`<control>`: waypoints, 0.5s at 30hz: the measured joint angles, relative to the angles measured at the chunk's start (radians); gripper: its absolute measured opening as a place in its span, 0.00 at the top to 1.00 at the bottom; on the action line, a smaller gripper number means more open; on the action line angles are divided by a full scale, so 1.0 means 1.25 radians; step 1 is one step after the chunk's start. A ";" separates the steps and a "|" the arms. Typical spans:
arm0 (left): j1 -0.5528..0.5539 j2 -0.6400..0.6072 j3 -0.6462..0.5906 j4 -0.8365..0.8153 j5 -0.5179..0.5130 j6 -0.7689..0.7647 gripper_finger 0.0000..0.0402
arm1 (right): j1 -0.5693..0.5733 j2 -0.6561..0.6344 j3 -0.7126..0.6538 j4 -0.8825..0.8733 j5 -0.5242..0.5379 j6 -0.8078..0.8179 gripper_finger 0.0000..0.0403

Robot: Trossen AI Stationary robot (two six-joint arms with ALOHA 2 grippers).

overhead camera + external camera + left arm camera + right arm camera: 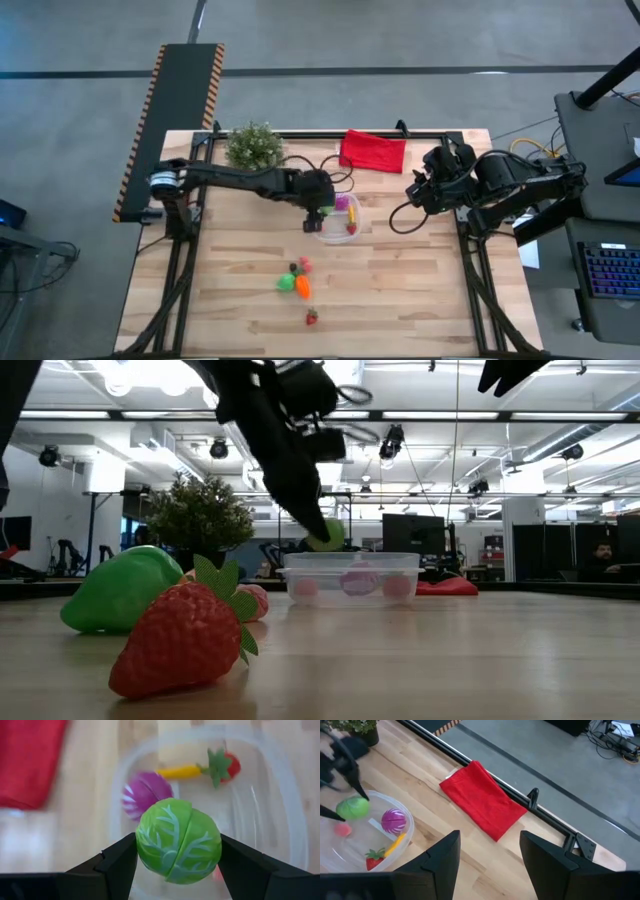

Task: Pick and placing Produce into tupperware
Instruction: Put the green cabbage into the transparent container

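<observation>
On the pale wooden tabletop [420,290], a bushy green potted plant [253,146] stands at the far left edge. The left hand [177,857] hovers over the small round clear plastic tupperware [337,220], its two dark fingers pinching a round green toy cabbage [178,840] just above the container's rim. Inside the tupperware lie a purple toy onion [143,795], a yellow toy piece [179,771] and a red toy strawberry [225,766]. On the tabletop near the container, toward the front edge, sit a green toy pepper [286,283], an orange toy carrot [302,288] and another red strawberry [311,317]. A red folded cloth [373,151] lies at the far edge. The right hand [487,857] waits to the container's right, fingers spread and empty.
</observation>
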 joint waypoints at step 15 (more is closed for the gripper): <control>0.009 0.066 0.065 -0.043 -0.043 -0.058 0.41 | 0.000 0.000 0.000 -0.005 0.001 -0.016 0.51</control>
